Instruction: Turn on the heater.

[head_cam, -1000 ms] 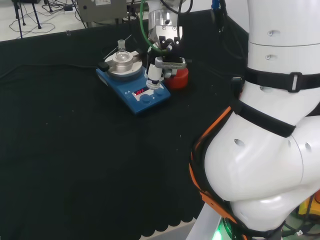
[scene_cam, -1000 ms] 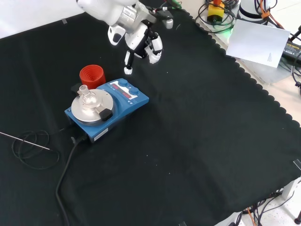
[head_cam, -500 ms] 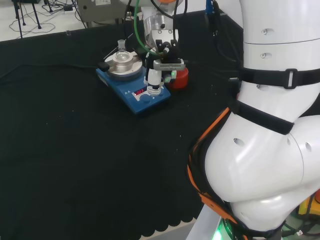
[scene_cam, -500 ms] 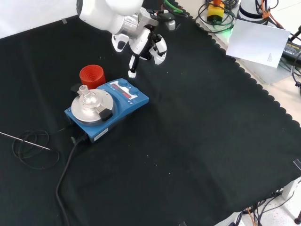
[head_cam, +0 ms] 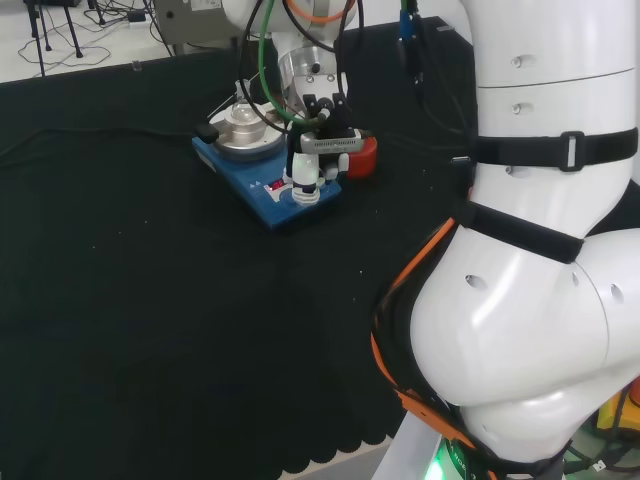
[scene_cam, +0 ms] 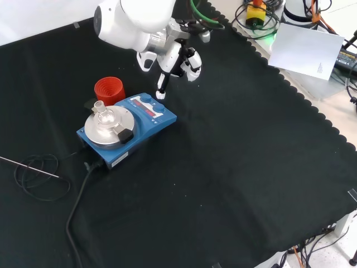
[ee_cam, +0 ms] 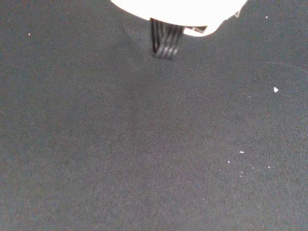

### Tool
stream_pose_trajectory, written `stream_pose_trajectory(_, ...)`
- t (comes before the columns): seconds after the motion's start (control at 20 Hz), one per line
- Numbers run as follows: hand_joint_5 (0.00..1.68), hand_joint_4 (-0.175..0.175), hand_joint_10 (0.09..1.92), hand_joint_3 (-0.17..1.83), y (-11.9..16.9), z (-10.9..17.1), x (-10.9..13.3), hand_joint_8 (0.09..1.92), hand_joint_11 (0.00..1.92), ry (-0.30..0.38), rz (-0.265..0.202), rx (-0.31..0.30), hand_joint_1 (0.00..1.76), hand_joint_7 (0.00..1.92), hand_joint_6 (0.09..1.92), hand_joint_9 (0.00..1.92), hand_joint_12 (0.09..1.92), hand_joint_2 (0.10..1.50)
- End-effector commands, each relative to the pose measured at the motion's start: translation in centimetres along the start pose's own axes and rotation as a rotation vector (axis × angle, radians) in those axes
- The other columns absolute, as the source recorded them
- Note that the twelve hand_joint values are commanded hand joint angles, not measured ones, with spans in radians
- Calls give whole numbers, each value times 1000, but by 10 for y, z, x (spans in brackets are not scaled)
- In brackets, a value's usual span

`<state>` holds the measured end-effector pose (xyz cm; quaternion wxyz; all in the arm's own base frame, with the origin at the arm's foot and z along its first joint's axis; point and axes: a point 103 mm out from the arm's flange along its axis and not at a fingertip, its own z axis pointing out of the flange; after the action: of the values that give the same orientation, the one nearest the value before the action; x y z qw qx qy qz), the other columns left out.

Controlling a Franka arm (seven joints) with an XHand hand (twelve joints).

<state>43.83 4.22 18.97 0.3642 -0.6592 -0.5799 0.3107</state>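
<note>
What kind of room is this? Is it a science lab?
Probably a robot lab set up for chemistry work: a blue heater with a small glass flask on its plate, a red ribbed stand, and a robot hand above black cloth.

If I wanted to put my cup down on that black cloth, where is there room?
In the front view, the cloth is bare right of the blue heater to the scalloped edge. It is crowded around the heater: red ring, hand, cables.
</note>
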Motion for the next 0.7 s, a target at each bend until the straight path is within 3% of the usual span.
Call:
stream_pose_trajectory(0.05,119,7,1354,1018,5,0,2,1465,1920,-15,2,11,1402,1544,87,1747,1623,628)
stream_pose_trajectory(0.7,133,4,1354,1026,12,0,1,1474,1920,-24,7,21,1400,1541,87,1744,1608,627)
